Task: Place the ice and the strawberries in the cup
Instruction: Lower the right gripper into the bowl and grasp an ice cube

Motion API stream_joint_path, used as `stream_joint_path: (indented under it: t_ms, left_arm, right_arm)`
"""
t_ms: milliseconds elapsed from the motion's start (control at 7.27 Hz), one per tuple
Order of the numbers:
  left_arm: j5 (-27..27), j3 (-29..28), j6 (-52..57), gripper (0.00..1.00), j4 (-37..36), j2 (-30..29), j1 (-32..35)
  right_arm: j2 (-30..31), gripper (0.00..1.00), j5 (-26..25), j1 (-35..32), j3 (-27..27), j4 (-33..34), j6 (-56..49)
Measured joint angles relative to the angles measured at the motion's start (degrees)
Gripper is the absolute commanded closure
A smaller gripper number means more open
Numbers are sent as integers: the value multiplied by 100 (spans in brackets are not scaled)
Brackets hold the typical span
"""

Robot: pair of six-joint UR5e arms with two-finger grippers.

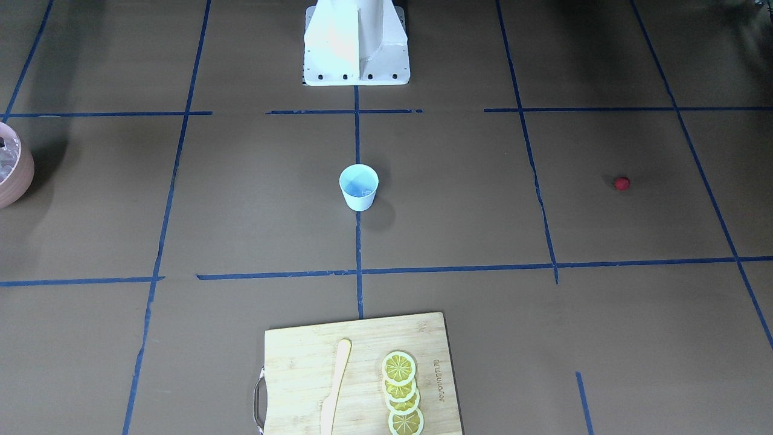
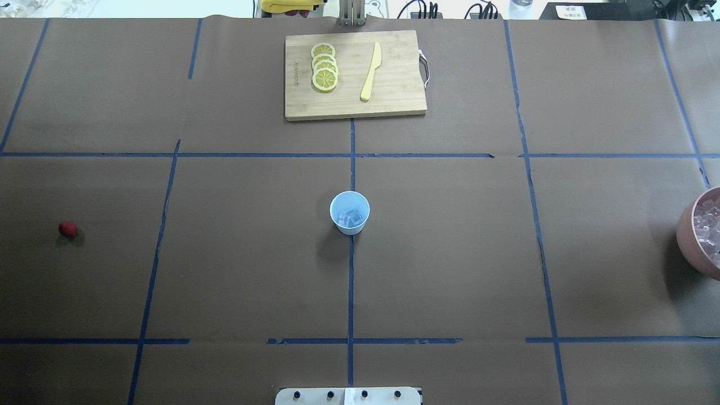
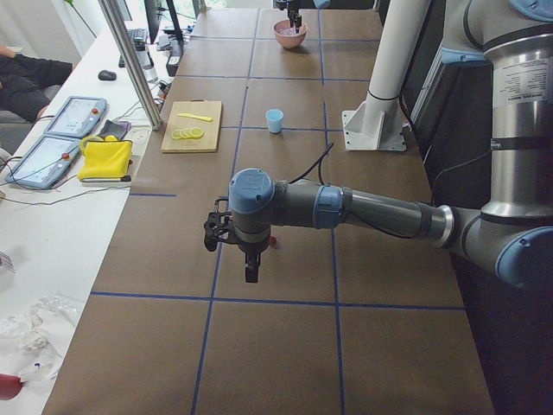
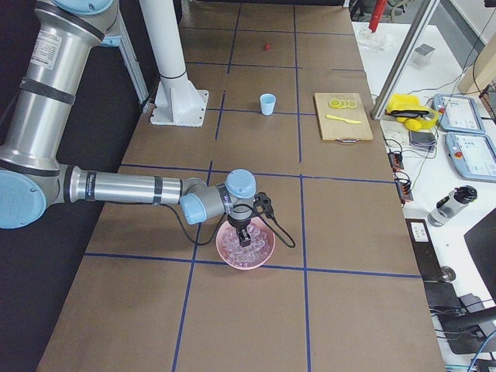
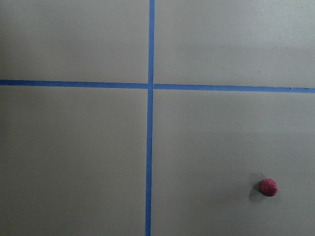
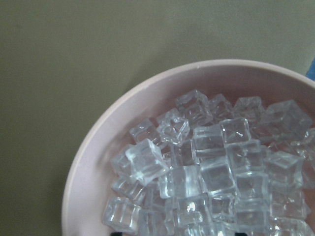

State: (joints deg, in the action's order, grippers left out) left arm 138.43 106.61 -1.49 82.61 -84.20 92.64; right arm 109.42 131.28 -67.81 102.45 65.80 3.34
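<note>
The pale-blue cup (image 2: pixel 349 212) stands upright at the table's middle, with a few clear ice cubes (image 2: pixel 353 217) inside it. More ice (image 6: pixel 216 172) fills the pink bowl (image 4: pixel 232 256) at the table's right end. My right gripper (image 4: pixel 243 239) reaches down into that bowl among the cubes; it is open. The strawberry (image 2: pixel 67 229), a tiny red berry, lies alone on the paper at the left end. My left gripper (image 3: pixel 251 275) hangs above the table just beside the berry (image 3: pixel 273 243); its state cannot be told. The left wrist view shows the berry (image 5: pixel 268 187) at lower right and no fingers.
A wooden cutting board (image 2: pixel 394 101) at the far edge carries lemon slices (image 2: pixel 324 67) and a yellow knife (image 2: pixel 371 70). The white robot base (image 1: pixel 356 42) stands on the near side of the cup. Blue tape lines cross the brown paper. A side desk holds tablets (image 3: pixel 69 130).
</note>
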Motion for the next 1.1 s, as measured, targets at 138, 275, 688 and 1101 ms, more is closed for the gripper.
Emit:
stream_joint_path:
  t_ms: [138, 275, 688, 1101]
  left_arm:
    - [1, 0, 0, 0, 1, 0, 0]
    - [5, 0, 0, 0, 0, 0, 0]
    - [2, 0, 0, 0, -5, 0, 0]
    - [8, 0, 0, 0, -8, 0, 0]
  right_arm:
    - [21, 20, -2, 2, -28, 2, -51]
    - [30, 20, 0, 4, -58, 3, -91]
    - [35, 23, -5, 5, -137, 1, -122]
    - [36, 33, -6, 5, -205, 3, -123]
